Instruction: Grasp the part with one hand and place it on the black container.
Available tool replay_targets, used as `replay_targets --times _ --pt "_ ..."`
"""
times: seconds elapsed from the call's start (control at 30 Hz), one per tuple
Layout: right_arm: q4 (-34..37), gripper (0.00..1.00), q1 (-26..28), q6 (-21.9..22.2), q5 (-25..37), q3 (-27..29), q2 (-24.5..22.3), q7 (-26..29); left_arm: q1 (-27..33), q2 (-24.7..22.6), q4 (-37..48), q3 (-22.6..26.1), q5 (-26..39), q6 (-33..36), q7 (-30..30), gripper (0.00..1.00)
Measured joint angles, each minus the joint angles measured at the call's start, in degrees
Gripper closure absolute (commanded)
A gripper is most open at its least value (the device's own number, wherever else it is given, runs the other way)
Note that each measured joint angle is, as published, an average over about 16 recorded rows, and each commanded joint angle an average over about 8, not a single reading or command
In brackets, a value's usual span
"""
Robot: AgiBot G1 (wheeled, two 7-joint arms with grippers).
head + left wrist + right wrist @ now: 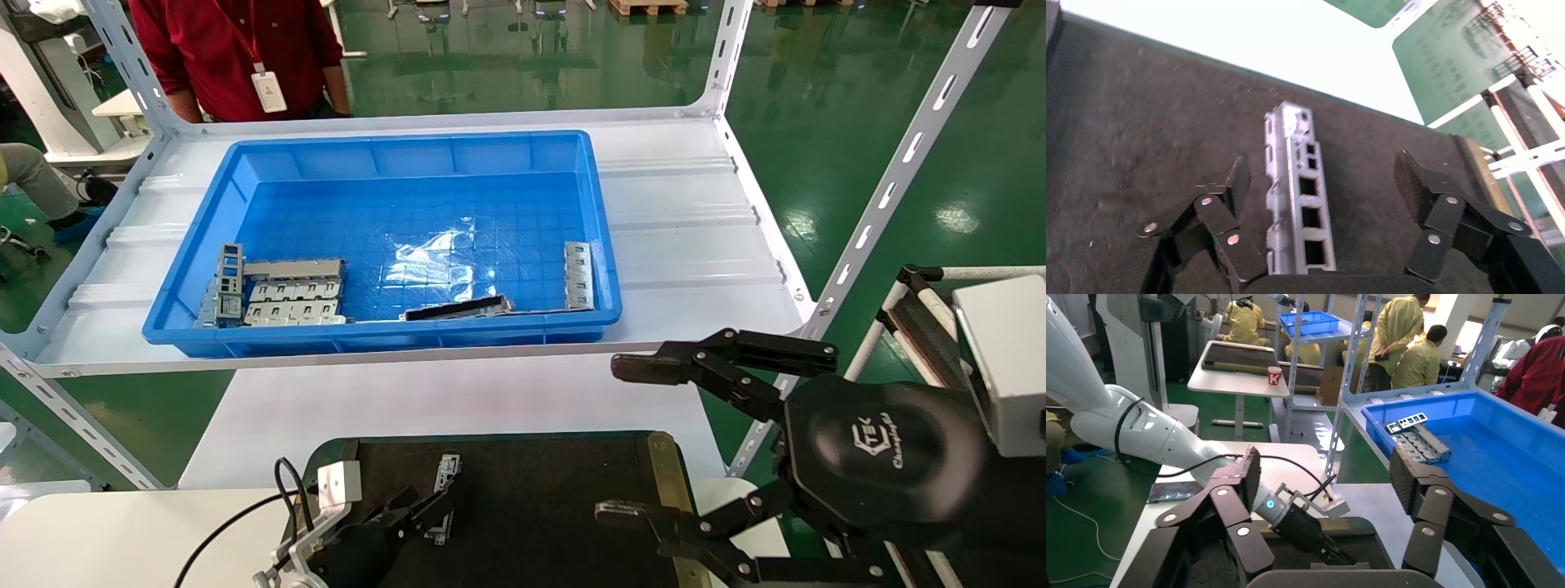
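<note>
Left gripper (1321, 184) is wide open, straddling the part (1300, 202), which lies flat on the black container (1119, 122), long axis running straight out between the fingers, touching neither. Right gripper (629, 441), also wide open, hangs empty off to the side, farther from the part.

White lettering reading "CTEK" with a smaller script word like "Champion" beneath it, not fully legible, stands on the rounded black housing of the right gripper (654, 445), at about 4 o'clock in the head view. A white letter "K" shows on a small red paper cup (1274, 376) standing on a white table at about 11 o'clock in the right wrist view. The white ID badge (269, 91) on the red-shirted person carries print too small to read.
</note>
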State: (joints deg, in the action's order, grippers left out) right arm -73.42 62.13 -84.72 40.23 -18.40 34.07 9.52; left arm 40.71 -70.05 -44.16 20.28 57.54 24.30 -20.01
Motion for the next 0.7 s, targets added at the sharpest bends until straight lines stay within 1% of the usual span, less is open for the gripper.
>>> replay_targets --times 0.3,0.7 --pt "0.0 0.0 0.0 0.01 -0.01 -0.02 -0.01 -0.01 0.03 4.97 -3.92 0.38 -0.34 7.08 -0.25 0.0" --pt "0.0 0.0 0.01 0.02 -0.03 -0.04 -0.02 -0.02 0.21 13.69 -9.41 -0.49 -2.9 21.52 0.84 0.0"
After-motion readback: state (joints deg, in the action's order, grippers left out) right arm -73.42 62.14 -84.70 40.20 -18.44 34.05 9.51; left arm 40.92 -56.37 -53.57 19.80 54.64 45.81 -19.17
